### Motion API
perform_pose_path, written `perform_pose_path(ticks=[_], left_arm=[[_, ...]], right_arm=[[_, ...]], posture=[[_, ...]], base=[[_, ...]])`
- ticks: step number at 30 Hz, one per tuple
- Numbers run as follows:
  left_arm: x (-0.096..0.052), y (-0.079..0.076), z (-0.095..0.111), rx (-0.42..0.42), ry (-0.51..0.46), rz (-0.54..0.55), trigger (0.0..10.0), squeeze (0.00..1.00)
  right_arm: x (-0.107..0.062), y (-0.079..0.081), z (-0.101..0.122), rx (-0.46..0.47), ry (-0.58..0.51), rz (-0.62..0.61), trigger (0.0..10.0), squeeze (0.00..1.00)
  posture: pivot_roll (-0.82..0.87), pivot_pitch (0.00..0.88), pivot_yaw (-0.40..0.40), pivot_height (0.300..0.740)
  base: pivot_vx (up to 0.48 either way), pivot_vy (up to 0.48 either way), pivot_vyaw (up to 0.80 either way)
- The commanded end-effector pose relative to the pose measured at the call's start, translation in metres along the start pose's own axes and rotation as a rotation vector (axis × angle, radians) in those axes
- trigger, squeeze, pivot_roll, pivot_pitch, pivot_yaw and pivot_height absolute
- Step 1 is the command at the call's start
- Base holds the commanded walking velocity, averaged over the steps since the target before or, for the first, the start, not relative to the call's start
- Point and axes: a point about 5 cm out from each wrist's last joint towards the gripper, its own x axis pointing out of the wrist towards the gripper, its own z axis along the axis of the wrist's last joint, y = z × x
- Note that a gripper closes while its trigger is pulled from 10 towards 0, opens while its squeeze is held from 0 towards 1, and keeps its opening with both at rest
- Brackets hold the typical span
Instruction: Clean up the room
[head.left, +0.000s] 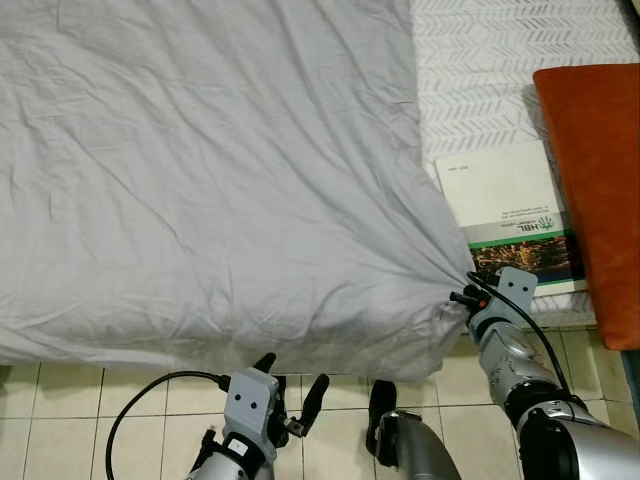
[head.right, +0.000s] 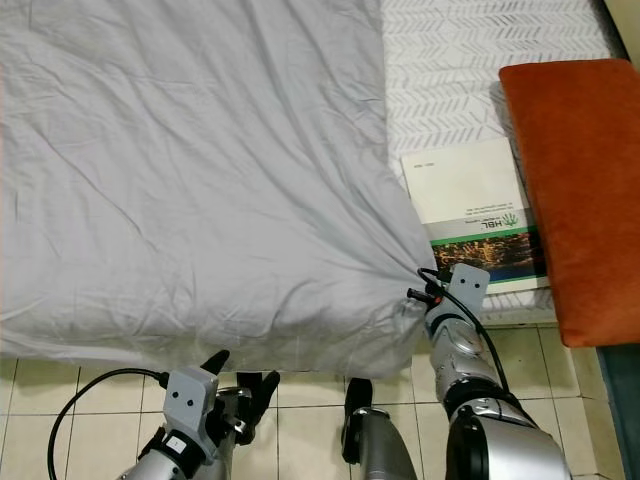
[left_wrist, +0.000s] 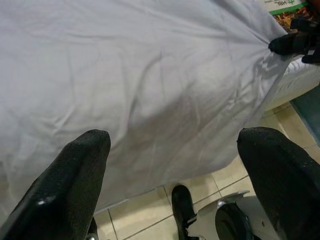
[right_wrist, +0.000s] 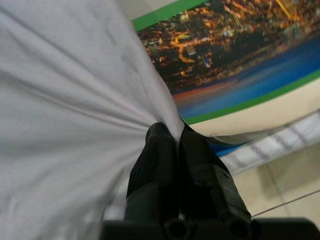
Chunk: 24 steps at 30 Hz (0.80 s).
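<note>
A grey duvet (head.left: 200, 170) lies spread over most of the bed, its near right corner bunched into tight creases. The right gripper (right_wrist: 172, 142) pinches that corner, its two black fingers pressed together on the cloth, the silver forearm reaching up from the near right. Just right of the corner lies a booklet (head.left: 505, 210), and beyond it an orange cushion (head.left: 595, 180) on the patterned sheet (head.left: 480, 60). The left gripper (head.left: 292, 378) hovers high over the tiled floor (head.left: 60, 400) at the bed's near edge, fingers spread wide.
</note>
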Motion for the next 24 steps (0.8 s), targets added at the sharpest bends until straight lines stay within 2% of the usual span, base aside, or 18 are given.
perform_pose_path(ticks=[1, 5, 6, 11, 15, 16, 17, 18, 21, 24], left_arm=[[-0.011, -0.003, -0.011, -0.009, 0.051, -0.004, 10.0, 0.0], [-0.012, -0.006, -0.015, 0.009, 0.075, -0.016, 10.0, 0.0], [-0.012, -0.007, -0.017, 0.041, 0.092, -0.017, 10.0, 0.0], [-0.01, -0.01, -0.018, 0.084, 0.113, -0.023, 10.0, 0.0], [-0.007, -0.012, -0.013, 0.082, 0.114, -0.008, 10.0, 0.0], [-0.007, -0.012, -0.012, 0.092, 0.117, 0.014, 10.0, 0.0], [-0.007, -0.011, -0.011, 0.101, 0.119, 0.029, 10.0, 0.0], [-0.008, -0.013, -0.01, 0.097, 0.119, 0.039, 10.0, 0.0], [-0.015, -0.018, -0.008, 0.078, 0.119, 0.036, 10.0, 0.0], [-0.023, -0.021, -0.01, 0.073, 0.13, 0.034, 10.0, 0.0]], right_arm=[[-0.011, -0.047, -0.016, -0.024, 0.054, -0.158, 0.0, 0.0], [-0.015, -0.049, -0.027, -0.037, 0.102, -0.142, 0.0, 0.0], [-0.016, -0.047, -0.034, -0.024, 0.129, -0.134, 0.0, 0.0], [-0.022, -0.043, -0.052, -0.004, 0.202, -0.116, 0.0, 0.0], [-0.023, -0.044, -0.056, -0.06, 0.238, -0.118, 0.0, 0.0], [-0.022, -0.044, -0.054, -0.083, 0.223, -0.113, 10.0, 0.0], [-0.022, -0.044, -0.052, -0.096, 0.21, -0.108, 10.0, 0.0], [-0.021, -0.043, -0.048, -0.11, 0.179, -0.088, 10.0, 1.0], [-0.021, -0.037, -0.047, -0.151, 0.145, -0.034, 10.0, 1.0], [-0.025, -0.036, -0.055, -0.165, 0.143, -0.001, 10.0, 1.0]], posture=[[0.19, 0.697, -0.005, 0.74], [0.18, 0.693, -0.007, 0.74], [0.17, 0.692, -0.008, 0.74], [0.18, 0.689, -0.006, 0.74], [0.18, 0.69, -0.012, 0.74], [0.17, 0.688, -0.022, 0.74], [0.17, 0.688, -0.022, 0.74], [0.16, 0.673, -0.035, 0.74], [0.15, 0.658, -0.045, 0.74], [0.13, 0.626, -0.065, 0.74]], base=[[0.0, 0.0, 0.0], [0.0, 0.0, 0.0], [0.0, 0.0, 0.0], [0.0, 0.0, 0.0], [0.0, 0.0, 0.0], [0.0, 0.0, 0.0], [0.0, 0.0, 0.0], [0.0, 0.0, 0.0], [0.0, 0.0, 0.0], [0.0, 0.0, 0.0]])
